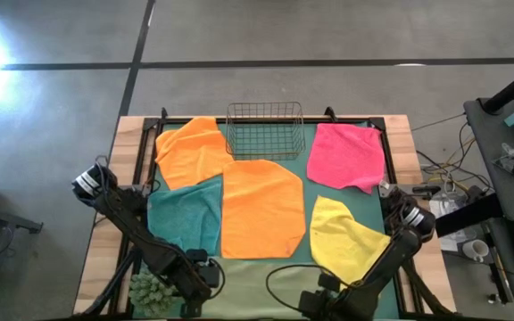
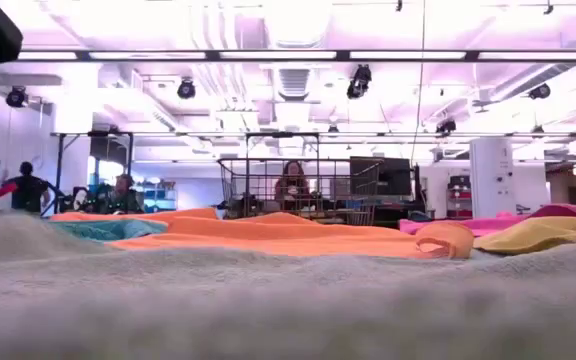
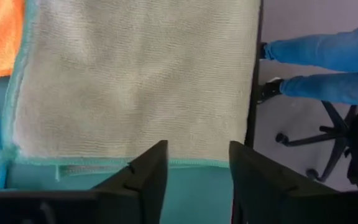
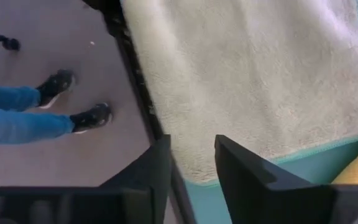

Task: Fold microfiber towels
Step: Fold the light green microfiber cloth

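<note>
A pale olive-green towel [image 1: 257, 278] lies flat along the table's near edge and fills the foreground of the low view [image 2: 288, 300]. My left gripper [image 1: 202, 275] is open over its left edge [image 3: 135, 81], with its fingers [image 3: 197, 168] apart above the hem. My right gripper [image 1: 319, 299] is open over the towel's right near corner [image 4: 247, 81], by the table's rim [image 4: 191, 155]. Farther back an orange towel [image 1: 261, 209], a teal towel [image 1: 186, 214], a yellow towel [image 1: 346, 239], a pink towel [image 1: 346, 156] and a second orange towel [image 1: 194, 147] lie spread out.
A wire basket [image 1: 266, 129] stands at the far middle of the table. A green spiky plant ball [image 1: 153, 291] sits at the near left corner beside my left arm. A person's legs in jeans [image 3: 328, 56] stand just beyond the near edge and also show in the right wrist view [image 4: 17, 118].
</note>
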### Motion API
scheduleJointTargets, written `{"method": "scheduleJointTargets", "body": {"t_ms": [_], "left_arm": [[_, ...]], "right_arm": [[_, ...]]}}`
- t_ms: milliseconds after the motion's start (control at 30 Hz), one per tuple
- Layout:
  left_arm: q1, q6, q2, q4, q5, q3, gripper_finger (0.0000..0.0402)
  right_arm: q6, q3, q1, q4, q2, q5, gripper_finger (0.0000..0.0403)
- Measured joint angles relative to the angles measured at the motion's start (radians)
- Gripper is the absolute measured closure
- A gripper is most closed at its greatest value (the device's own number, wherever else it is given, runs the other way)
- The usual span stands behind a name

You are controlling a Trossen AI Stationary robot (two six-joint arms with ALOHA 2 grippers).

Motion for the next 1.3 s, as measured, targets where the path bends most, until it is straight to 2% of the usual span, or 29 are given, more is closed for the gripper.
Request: {"method": "scheduleJointTargets", "body": {"t_ms": [133, 267, 567, 867, 1133, 1300], "left_arm": [[0.004, 0.051, -0.007, 0.001, -0.035, 0.0, 0.023], [0.026, 0.109, 0.007, 0.01, -0.081, -0.016, 0.0235], [0.04, 0.133, 0.032, 0.24, -0.082, -0.146, 0.0271], [0.046, 0.132, 0.032, 0.29, -0.082, -0.23, 0.0324], [0.064, 0.129, 0.069, 0.338, -0.079, -0.264, 0.0395], [0.078, 0.104, 0.076, 0.363, -0.075, -0.277, 0.0397]], "right_arm": [[-0.03, 0.004, -0.002, -0.004, -0.023, 0.087, 0.0266], [-0.097, -0.022, -0.032, -0.044, -0.024, 0.156, 0.0269], [-0.119, -0.13, -0.084, -0.035, -0.024, 0.141, 0.0313], [-0.143, -0.225, -0.101, 0.092, -0.027, 0.097, 0.0388], [-0.168, -0.31, -0.132, 0.192, -0.03, 0.05, 0.0394], [-0.174, -0.345, -0.147, 0.225, -0.035, 0.037, 0.0394]]}}
